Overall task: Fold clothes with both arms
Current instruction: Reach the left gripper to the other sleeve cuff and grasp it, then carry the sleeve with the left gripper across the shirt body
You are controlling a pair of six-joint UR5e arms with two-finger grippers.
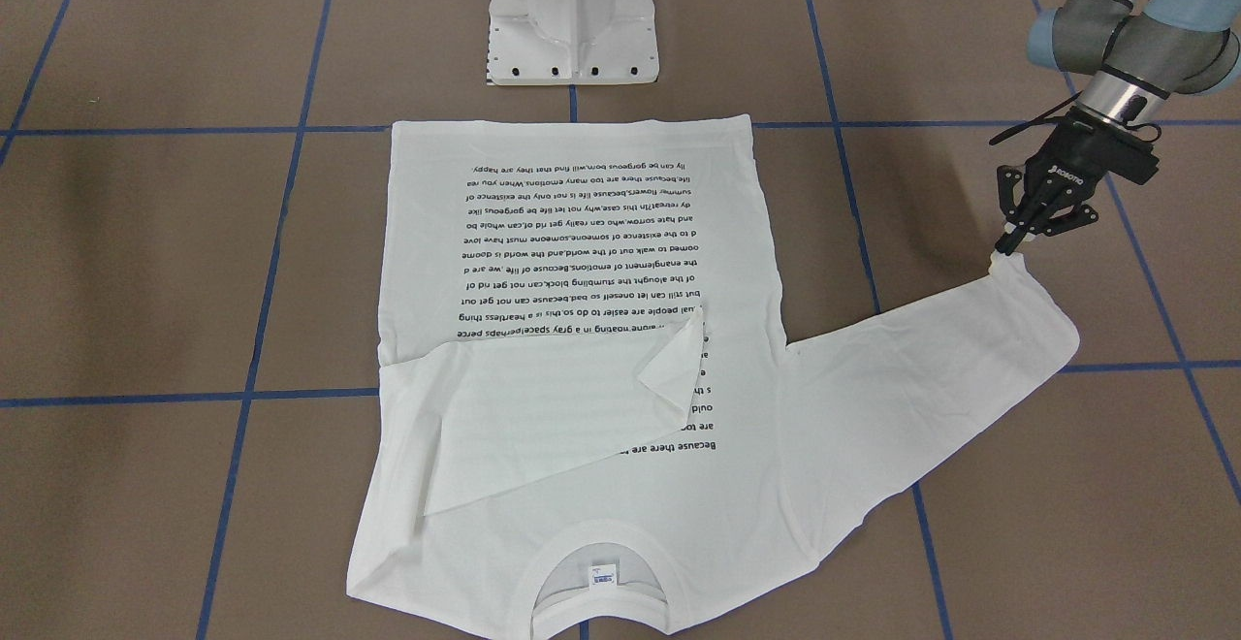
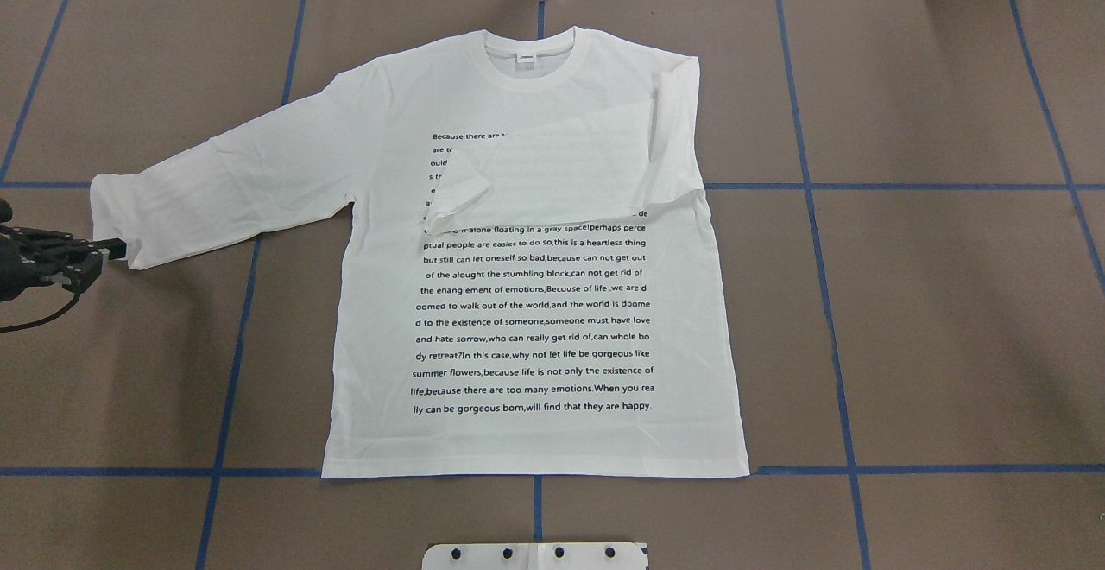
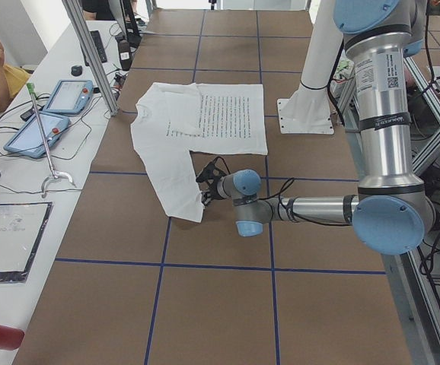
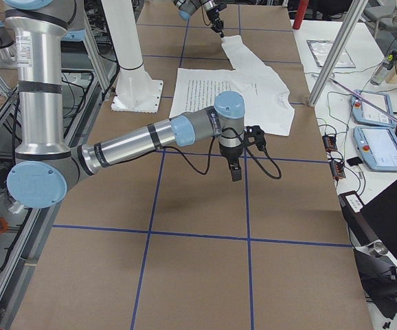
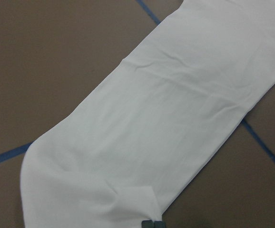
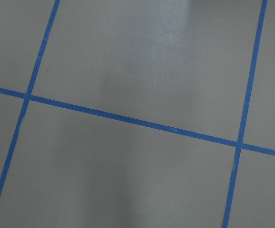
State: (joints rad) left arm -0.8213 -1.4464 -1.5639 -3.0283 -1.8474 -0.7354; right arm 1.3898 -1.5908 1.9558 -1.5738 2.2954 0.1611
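fingers [image 1: 1030, 208] of the left gripper [image 1: 1006, 244] sit pinched narrow on the cuff [image 2: 116, 224] corner of the white t-shirt [image 2: 535, 311] lying flat on the table [image 2: 932, 311], right gripper [image 4: 235, 169] state we cannot tell, and we judge the cloth light, limp, best gripped at edges.

My left grey metal arm with light-blue joint caps [image 1: 1129, 34] low at nine o'clock overhead, left black two-finger gripper [image 2: 118, 250] aimed at three o'clock, tips pinching the white long-sleeved T-shirt [image 2: 535, 294] cuff, right grey arm [image 4: 150, 134] outstretched, right gripper [image 4: 235, 175] hanging downward, jaws unreadable
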